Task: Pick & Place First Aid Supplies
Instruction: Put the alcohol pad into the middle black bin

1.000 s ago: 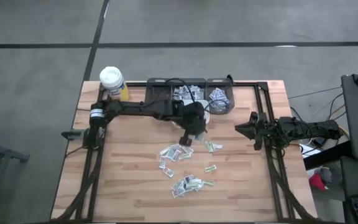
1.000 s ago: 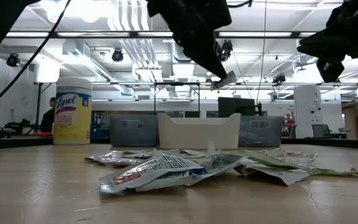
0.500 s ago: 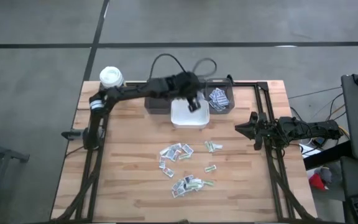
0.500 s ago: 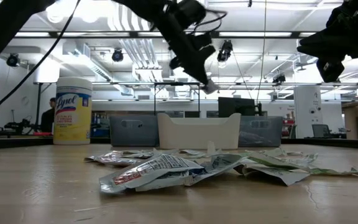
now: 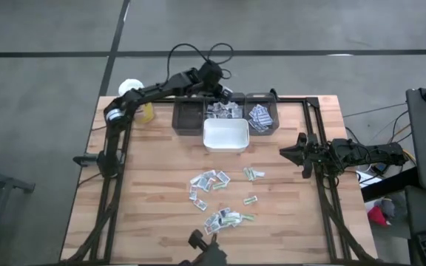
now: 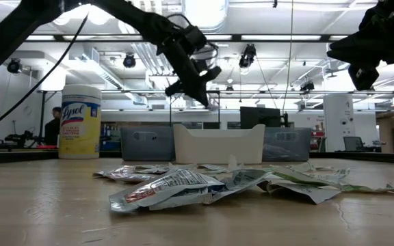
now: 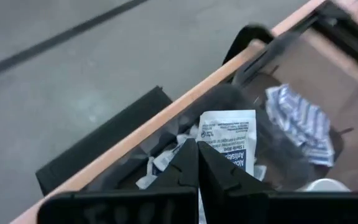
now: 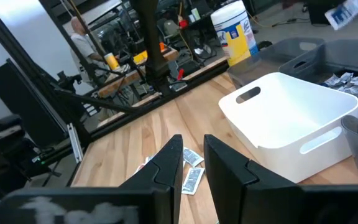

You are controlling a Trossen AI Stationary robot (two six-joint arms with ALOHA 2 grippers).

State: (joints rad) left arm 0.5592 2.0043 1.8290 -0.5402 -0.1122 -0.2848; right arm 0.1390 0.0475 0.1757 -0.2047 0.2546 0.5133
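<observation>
The left gripper pinches a white packet over the dark bins at twelve o'clock. The right gripper waits at three o'clock, fingers slightly apart, empty.

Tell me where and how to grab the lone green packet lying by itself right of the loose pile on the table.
Grip the green packet across its short width, coming straight down from above. It lies flat on the wooden table, apart from the other packets, so its long edges are free on both sides, and nothing stands over it. Lying flat, it gives a side approach no edge to catch, so slim jaws should pinch it from above.
</observation>
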